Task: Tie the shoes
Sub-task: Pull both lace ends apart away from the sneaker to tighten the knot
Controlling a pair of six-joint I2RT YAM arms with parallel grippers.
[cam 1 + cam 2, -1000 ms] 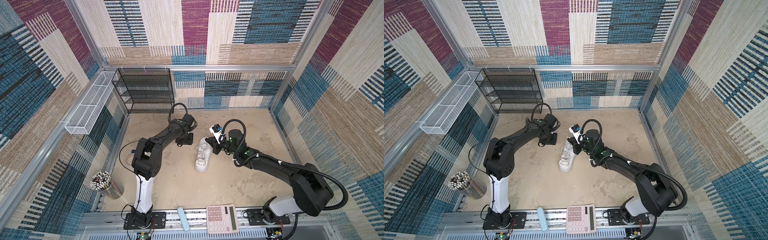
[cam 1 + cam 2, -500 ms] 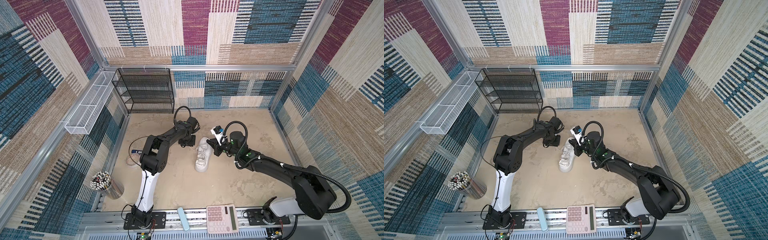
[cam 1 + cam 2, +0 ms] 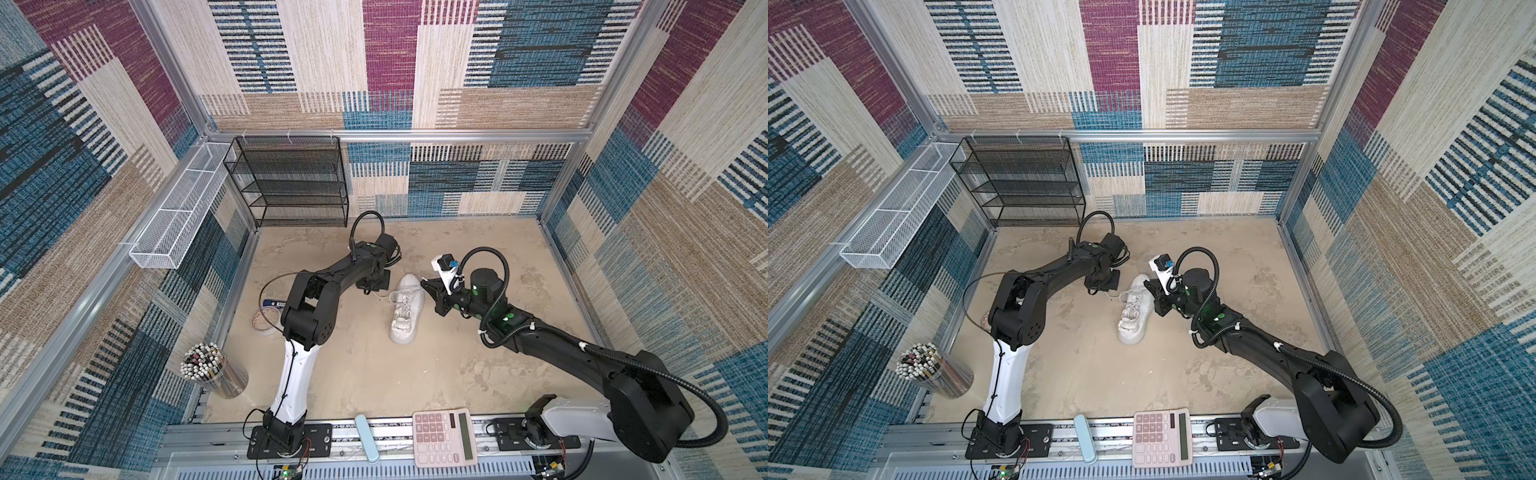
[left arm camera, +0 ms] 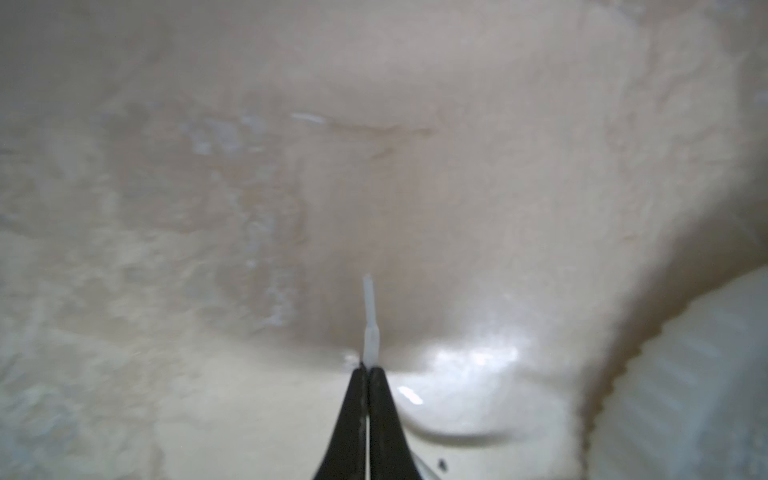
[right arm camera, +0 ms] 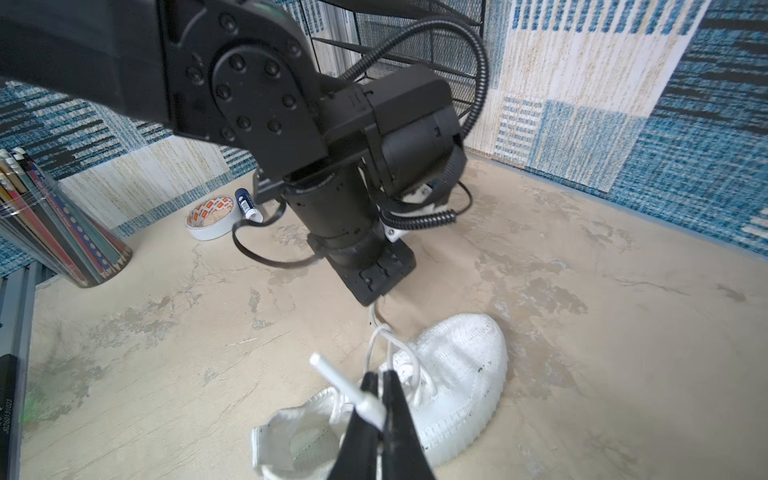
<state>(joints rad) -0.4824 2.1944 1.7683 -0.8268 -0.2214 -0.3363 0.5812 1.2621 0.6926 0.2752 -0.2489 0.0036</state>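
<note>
The shoes are a single white sneaker [image 3: 407, 309] [image 3: 1136, 311] lying mid-table, its toe pointing toward the back wall. My left gripper [image 4: 368, 368] [image 3: 376, 291] points down at the table just left of the sneaker. It is shut on one white lace end [image 4: 369, 316], whose stiff tip pokes out past the fingertips. My right gripper [image 5: 379, 376] [image 3: 424, 284] hovers by the sneaker's toe end from the right. It is shut on the other lace end [image 5: 332, 374], whose tip sticks out sideways. A lace loop [image 5: 384, 336] rises from the sneaker [image 5: 457, 374] toward the left gripper [image 5: 372, 301].
A black wire shelf [image 3: 291, 183] stands at the back left and a white mesh basket [image 3: 174, 212] hangs on the left wall. A tape roll [image 3: 264, 322], a dark blue tube [image 3: 272, 303] and a pencil cup [image 3: 208, 368] sit left. A pink calculator [image 3: 442, 436] and a light blue case [image 3: 366, 438] lie on the front rail.
My left gripper has moved down beside the sneaker and has gone from open to shut on the lace end. The right gripper has shifted slightly right, still shut.
</note>
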